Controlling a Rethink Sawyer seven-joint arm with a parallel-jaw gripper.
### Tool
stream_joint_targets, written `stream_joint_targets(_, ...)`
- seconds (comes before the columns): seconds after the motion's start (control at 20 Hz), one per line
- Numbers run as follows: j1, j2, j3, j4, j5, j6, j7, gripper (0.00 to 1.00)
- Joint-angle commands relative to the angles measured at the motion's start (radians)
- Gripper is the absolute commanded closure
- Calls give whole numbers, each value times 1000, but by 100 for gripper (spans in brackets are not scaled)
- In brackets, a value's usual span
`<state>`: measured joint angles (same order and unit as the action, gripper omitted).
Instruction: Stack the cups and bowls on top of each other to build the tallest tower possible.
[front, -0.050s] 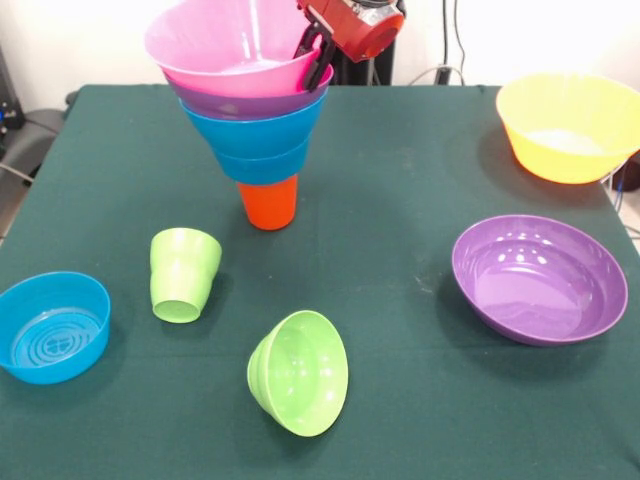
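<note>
We see the hand (318, 58) pinching the pink bowl's (225, 45) rim at 3 o'clock, atop the tower (255, 130).

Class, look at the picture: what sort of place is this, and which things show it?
Probably a robot lab or test bench: a green-covered table, a red claw at the pink bowl topping the tower, and cables along the wall behind.
</note>
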<state>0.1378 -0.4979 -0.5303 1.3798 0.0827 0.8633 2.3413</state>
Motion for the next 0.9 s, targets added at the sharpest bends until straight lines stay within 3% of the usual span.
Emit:
stream_joint_targets(0.05,11,45,105,-39,-26,33,55,0)
stream_joint_targets(0.9,16,43,102,-36,-25,29,62,0)
